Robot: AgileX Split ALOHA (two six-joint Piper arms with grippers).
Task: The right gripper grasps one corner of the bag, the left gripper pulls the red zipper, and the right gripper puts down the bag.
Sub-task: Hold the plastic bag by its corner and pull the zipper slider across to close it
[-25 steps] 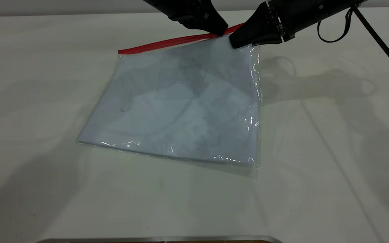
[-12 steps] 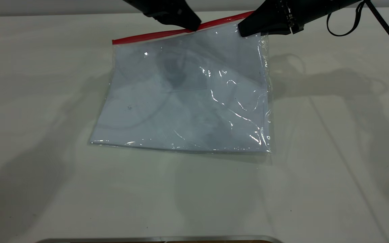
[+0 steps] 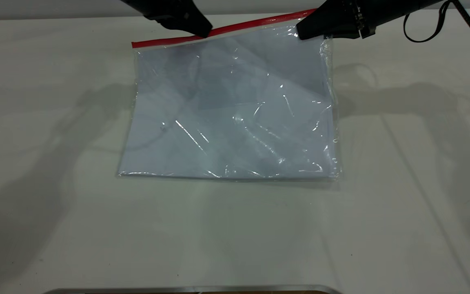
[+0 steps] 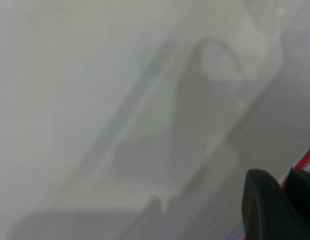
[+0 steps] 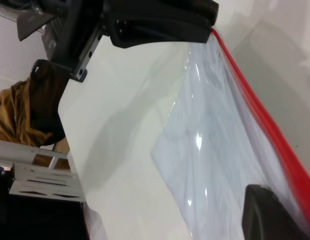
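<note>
The bag (image 3: 231,110) is clear plastic over plain white paper with a bright red zipper (image 3: 239,27), both grippers are black, and the table (image 3: 402,183) is off-white.

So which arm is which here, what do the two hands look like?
Both are black with tapered, wedge-shaped jaws. The right hand sits on a bulkier arm with a row of small screws and a looping black cable behind it. The left hand is plain, no cable showing.
</note>
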